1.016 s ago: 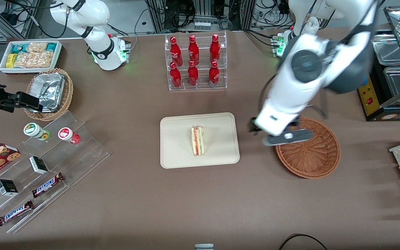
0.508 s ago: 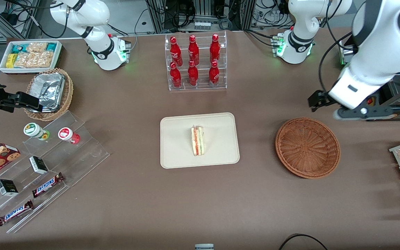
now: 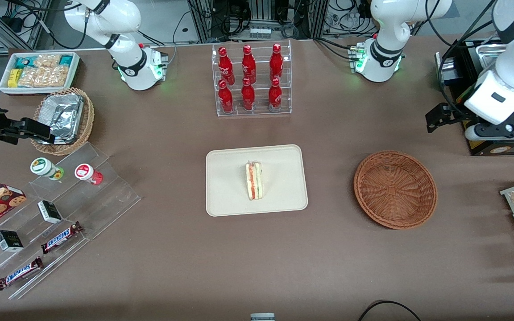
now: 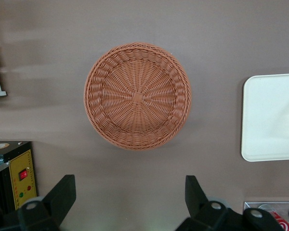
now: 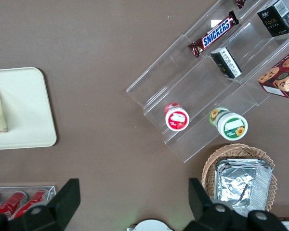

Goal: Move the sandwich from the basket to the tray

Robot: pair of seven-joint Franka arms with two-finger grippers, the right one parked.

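Left arm: white, at the front view's upper right edge, wrist angled downward. Gripper [image 4: 127, 199]: raised high above the table, black fingers [image 4: 62, 195] spread wide, holding nothing.

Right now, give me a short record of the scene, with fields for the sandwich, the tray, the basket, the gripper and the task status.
sandwich: the sandwich lies on the tray, near its middle
tray: the tray sits at the table's centre, nearer the front camera than the bottle rack
basket: the basket holds nothing, beside the tray toward the working arm's end
gripper: the left gripper is open, holding nothing, raised above the table beside the basket
task status: looks done
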